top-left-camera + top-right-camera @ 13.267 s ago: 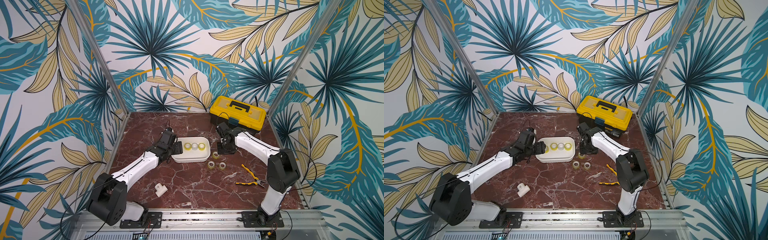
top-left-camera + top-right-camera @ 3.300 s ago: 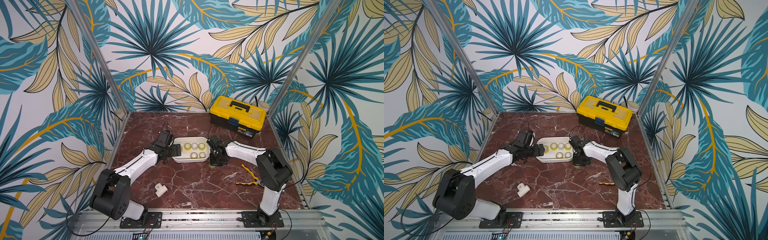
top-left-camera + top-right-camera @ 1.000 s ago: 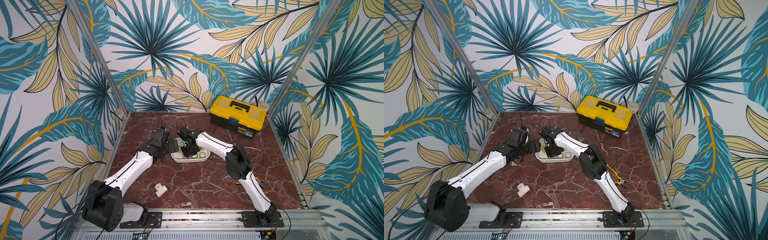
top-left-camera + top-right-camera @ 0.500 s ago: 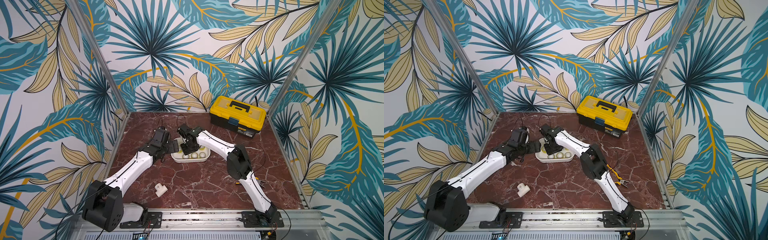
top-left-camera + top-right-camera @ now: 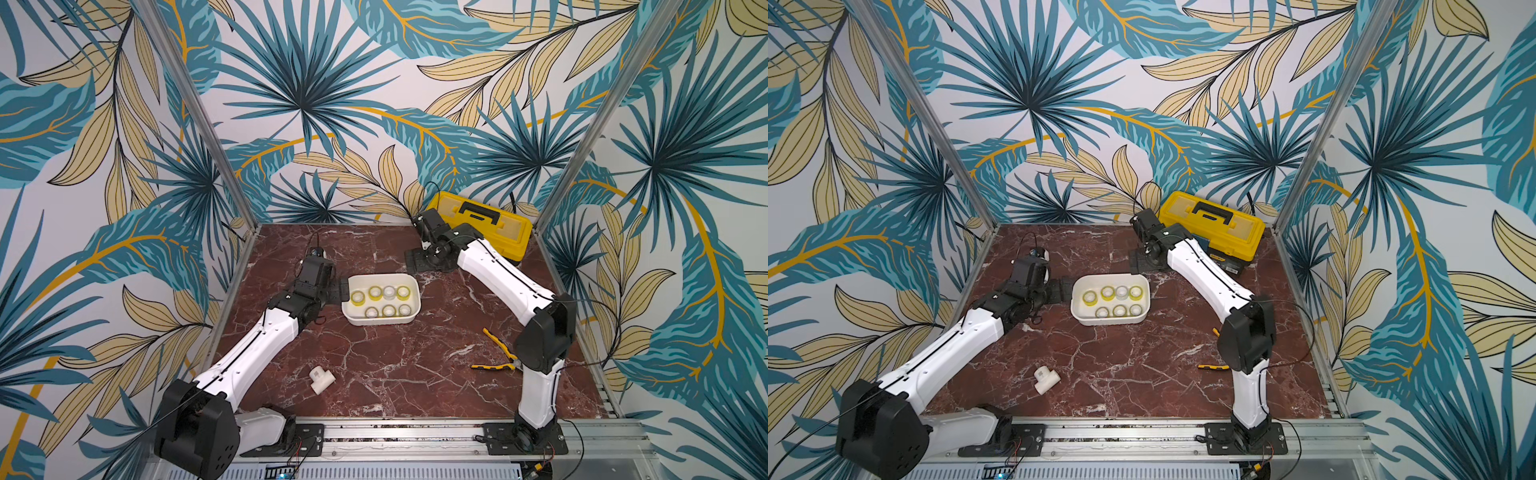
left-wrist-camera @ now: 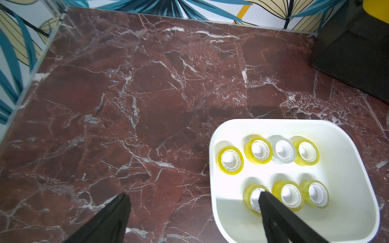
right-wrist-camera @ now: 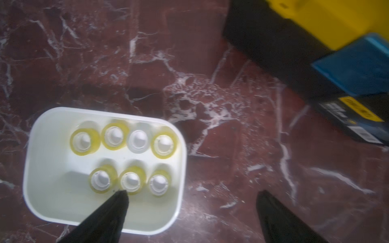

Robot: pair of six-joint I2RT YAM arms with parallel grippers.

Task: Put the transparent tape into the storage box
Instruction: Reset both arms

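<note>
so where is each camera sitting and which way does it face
Top views: high at the front, looking down and back over the table; left arm and right arm show whole.
Left wrist: on its arm, looking down past the open left tool at the storage box.
Right wrist: likewise, past the open right tool; toolbox beyond.
Shared: both wrist views show seven tape rolls in the box.

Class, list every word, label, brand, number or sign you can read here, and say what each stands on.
No text here can be read.
Black-and-yellow label on the toolbox front: print and barcode-like stripes, too blurred to read.
Same label in a top view: too small to read.
The storage box and transparent tape: no print shows.
</note>
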